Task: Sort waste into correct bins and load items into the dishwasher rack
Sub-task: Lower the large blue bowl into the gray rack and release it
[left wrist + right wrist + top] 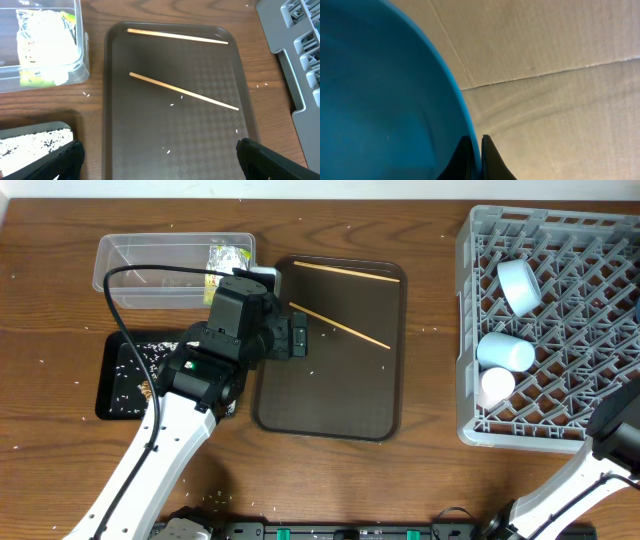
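Observation:
Two thin wooden chopsticks (pixel 177 36) (pixel 182 90) lie on the brown serving tray (pixel 335 395), one along its far edge and one slanted across the middle. My left gripper (pixel 160 165) hangs open above the tray's near part, empty, with its fingers (pixel 65 160) far apart. In the right wrist view my right gripper (pixel 476 142) is shut on the rim of the large blue bowl (pixel 380 90), one finger inside and one outside. The grey dishwasher rack (pixel 560 430) at the right holds a pale bowl (pixel 519 285), a light cup (pixel 505 352) and a pinkish-white cup (pixel 496 387).
The clear tub (pixel 150 260) at the back left holds a white tissue (pixel 42 30) and a yellow-green wrapper (pixel 30 77). The black tray (pixel 112 395) beside it holds loose rice (pixel 30 142). Stray grains dot the wood. Only the right arm's forearm and wrist show overhead.

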### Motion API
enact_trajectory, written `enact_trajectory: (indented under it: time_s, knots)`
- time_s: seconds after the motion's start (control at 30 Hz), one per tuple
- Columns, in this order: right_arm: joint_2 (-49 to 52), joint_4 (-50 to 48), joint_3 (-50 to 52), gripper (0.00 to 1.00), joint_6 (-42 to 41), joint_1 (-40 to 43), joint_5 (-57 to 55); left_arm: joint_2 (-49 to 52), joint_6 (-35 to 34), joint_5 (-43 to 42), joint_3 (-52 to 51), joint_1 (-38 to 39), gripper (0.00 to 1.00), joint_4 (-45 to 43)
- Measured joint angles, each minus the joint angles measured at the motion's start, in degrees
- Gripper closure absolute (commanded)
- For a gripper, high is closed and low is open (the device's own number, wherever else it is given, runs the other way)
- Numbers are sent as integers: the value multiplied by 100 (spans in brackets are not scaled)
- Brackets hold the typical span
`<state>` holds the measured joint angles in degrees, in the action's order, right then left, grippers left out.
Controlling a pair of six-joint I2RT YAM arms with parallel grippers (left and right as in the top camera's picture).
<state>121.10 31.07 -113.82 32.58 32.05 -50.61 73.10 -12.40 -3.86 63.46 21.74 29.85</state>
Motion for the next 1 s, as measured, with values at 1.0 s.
enact_trajectory:
  time_s: [1.0]
  knots:
    - [13, -468, -4, 99, 2717, -688, 647, 0, 0, 0, 0, 0, 2, 0]
